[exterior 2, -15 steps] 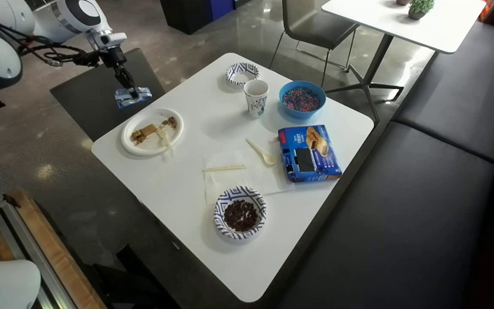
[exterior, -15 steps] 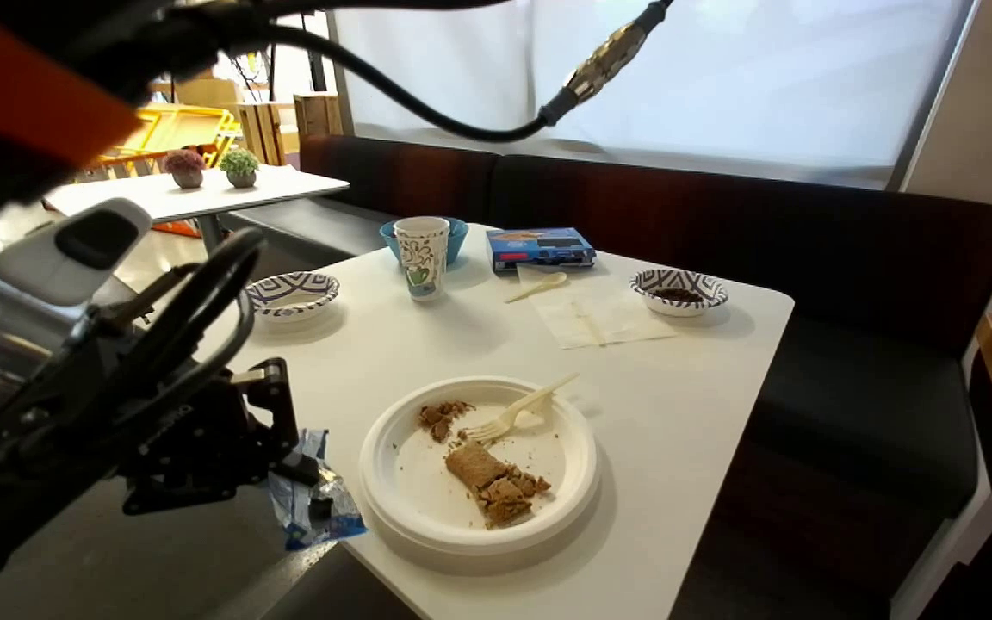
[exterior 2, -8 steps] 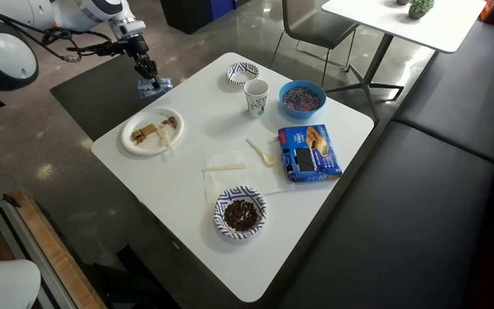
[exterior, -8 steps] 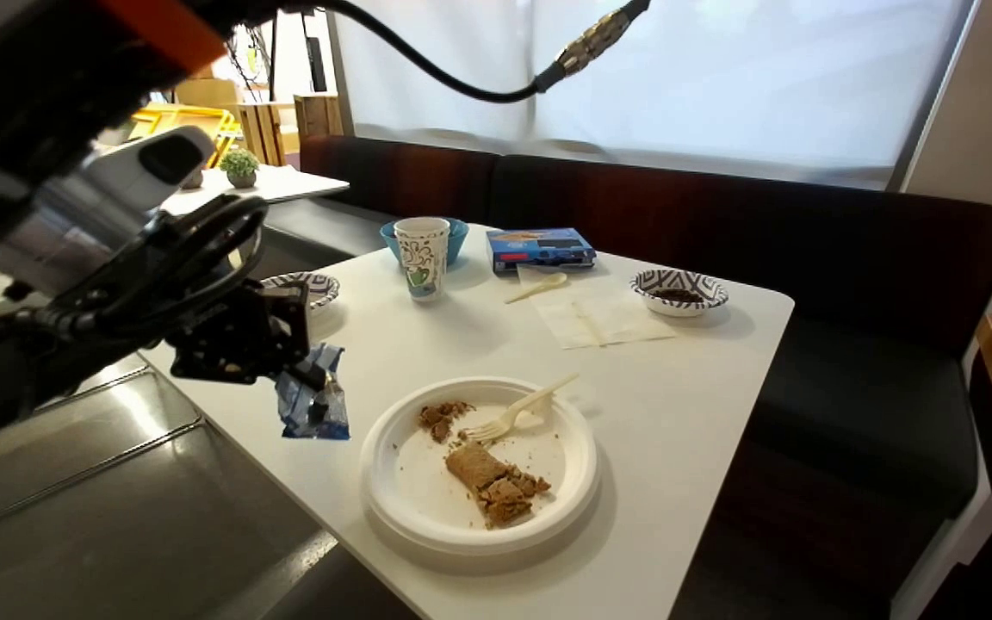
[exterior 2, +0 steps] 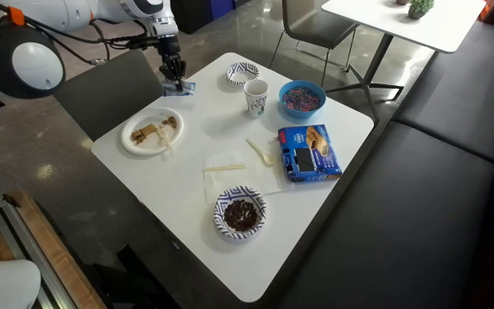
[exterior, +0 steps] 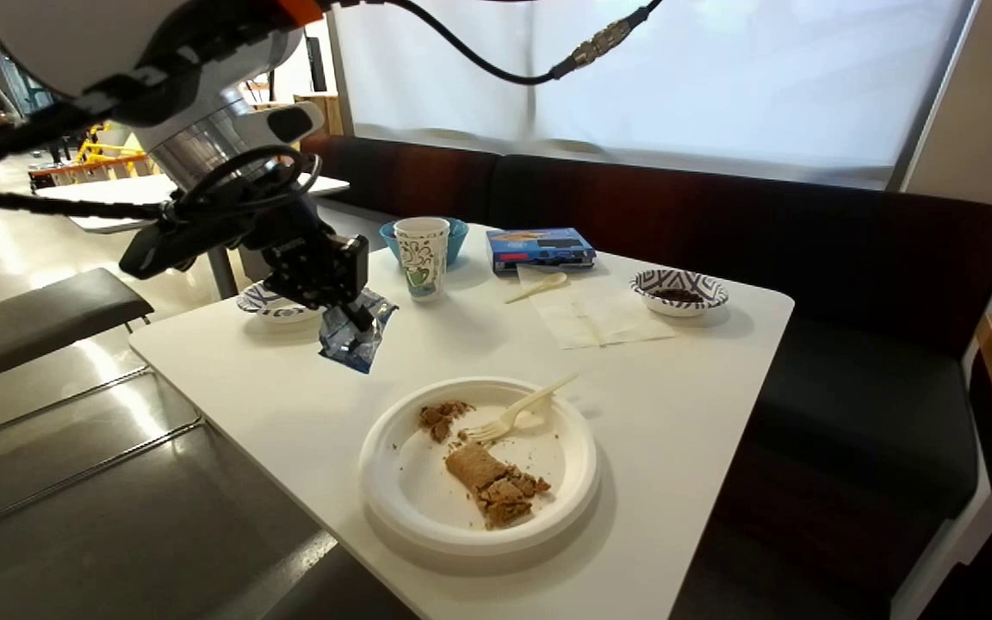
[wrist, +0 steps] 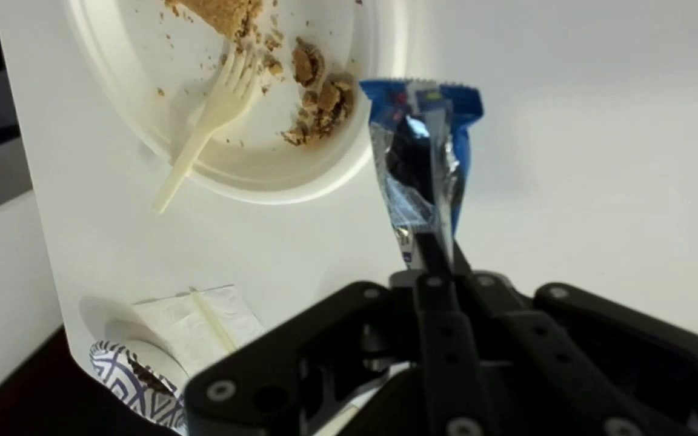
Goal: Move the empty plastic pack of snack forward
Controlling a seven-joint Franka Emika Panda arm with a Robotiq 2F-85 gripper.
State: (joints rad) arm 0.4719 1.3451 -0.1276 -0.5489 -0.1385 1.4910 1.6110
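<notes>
The empty plastic pack of snack is a crumpled silver-and-blue wrapper, and it shows in both exterior views [exterior: 343, 341] [exterior 2: 188, 89] and in the wrist view [wrist: 406, 203]. My gripper [exterior: 362, 319] is shut on it; in the wrist view the fingertips [wrist: 443, 249] pinch one end of the wrapper and the blue end sticks out ahead. The gripper [exterior 2: 179, 86] holds the pack in the air over the table's edge, between the white plate and the far patterned bowl. The fingers hide part of the pack.
The white table [exterior: 677, 413] bears a plate [exterior: 380, 495] with broken pastry and a fork. A cup [exterior 2: 256, 98], a blue bowl [exterior 2: 302, 112], a patterned bowl [exterior 2: 242, 73], a blue box [exterior 2: 309, 154], a spoon [exterior 2: 267, 158], napkins [exterior 2: 221, 184] and a bowl of dark bits [exterior 2: 225, 227] also stand there.
My gripper has carried the pack from beyond the table's edge, beside the plate, up and over the table toward the patterned bowl and cup. It stays shut on the pack; the table items have not moved.
</notes>
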